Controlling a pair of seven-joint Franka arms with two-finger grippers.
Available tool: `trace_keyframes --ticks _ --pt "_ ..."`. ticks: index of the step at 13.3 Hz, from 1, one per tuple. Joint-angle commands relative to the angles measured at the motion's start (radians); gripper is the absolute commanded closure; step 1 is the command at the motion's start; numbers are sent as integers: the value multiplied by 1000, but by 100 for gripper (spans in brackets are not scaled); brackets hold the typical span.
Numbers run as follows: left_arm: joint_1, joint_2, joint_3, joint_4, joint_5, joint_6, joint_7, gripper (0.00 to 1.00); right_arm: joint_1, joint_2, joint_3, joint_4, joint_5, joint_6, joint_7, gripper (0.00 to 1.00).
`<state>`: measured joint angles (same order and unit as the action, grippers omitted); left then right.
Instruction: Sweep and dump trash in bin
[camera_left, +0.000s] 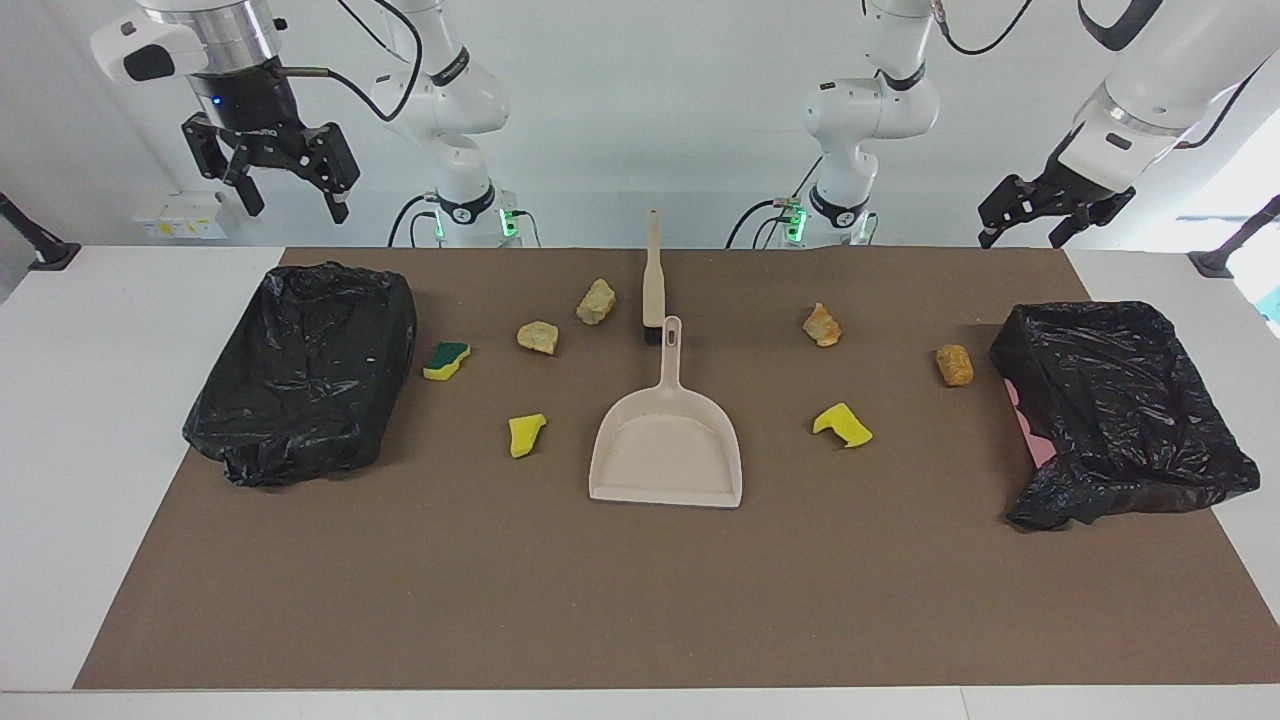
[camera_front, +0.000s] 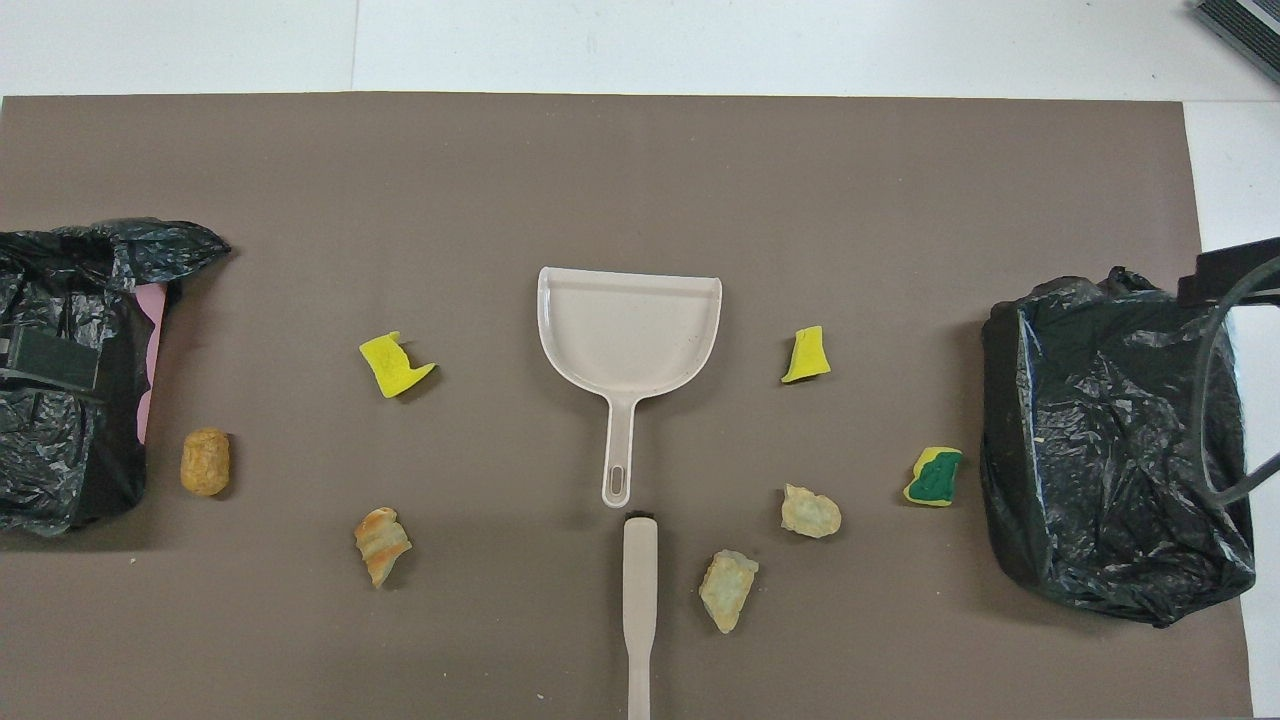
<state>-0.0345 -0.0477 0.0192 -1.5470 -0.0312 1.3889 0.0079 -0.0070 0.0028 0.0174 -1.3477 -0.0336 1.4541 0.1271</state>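
**On the brown mat, seven scraps lie loose**

Across our mat (camera_left: 640, 600), two black-bagged bins (camera_left: 300, 370) hide their insides. Dustpan (camera_left: 665, 445) and brush (camera_left: 653, 275) lie mid-table, trash (camera_left: 845, 425) scattered around them. Left gripper (camera_left: 1022, 232) and right gripper (camera_left: 290, 200) wait raised, fingers apart.

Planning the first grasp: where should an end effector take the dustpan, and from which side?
Take the dustpan by its straight handle, from above. The handle lies flat and points toward the robots, its tip just short of the brush. The wide scoop offers no narrow edge.
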Motion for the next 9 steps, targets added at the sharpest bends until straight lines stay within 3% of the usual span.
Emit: trace_keyframes --ticks 1,9 --pt "-15 -17 -2 1 8 -24 10 0 -10 -4 6 9 3 -26 -27 0" --pt "-28 -46 -33 -109 7 2 7 0 -16 -29 9 -33 6 -72 -72 0"
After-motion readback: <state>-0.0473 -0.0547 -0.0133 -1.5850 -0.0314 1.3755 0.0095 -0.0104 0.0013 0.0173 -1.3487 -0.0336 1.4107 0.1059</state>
